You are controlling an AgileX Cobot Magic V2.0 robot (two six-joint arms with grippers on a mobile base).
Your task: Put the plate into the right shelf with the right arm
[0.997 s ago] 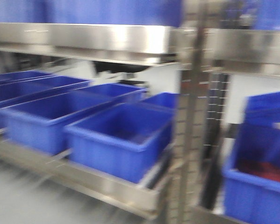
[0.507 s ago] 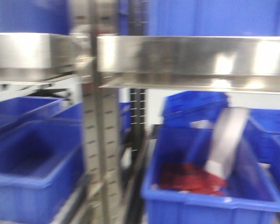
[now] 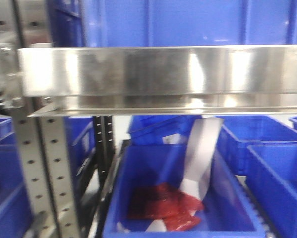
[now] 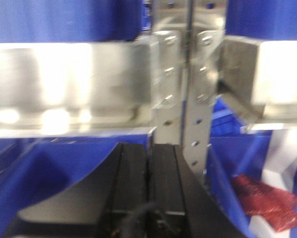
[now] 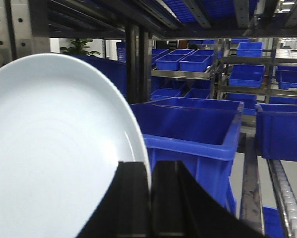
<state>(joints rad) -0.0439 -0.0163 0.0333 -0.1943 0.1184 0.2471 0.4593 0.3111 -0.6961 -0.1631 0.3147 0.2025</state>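
Note:
The plate (image 5: 54,148) is white and round and fills the left half of the right wrist view, standing nearly on edge. My right gripper (image 5: 149,168) is shut on the plate's rim, one black finger on each side. Behind it stand dark uprights (image 5: 137,64) and a blue crate (image 5: 188,124) of the right shelf. In the front view the right shelf's shiny steel front lip (image 3: 163,74) runs across the frame; neither arm nor plate shows there. My left gripper (image 4: 149,151) is shut with nothing in it, facing a perforated steel upright (image 4: 180,99).
Below the lip a blue crate (image 3: 138,198) holds red packets (image 3: 163,206) and a slanted white sheet (image 3: 202,153). More blue crates (image 3: 272,168) stand to the right and on the level above. A perforated upright (image 3: 44,173) stands at the left. Roller rails (image 5: 284,193) lie at the right.
The front view has swung to the right: the perforated upright has slid from centre-right to the left edge, and the crate with red packets now sits in the middle.

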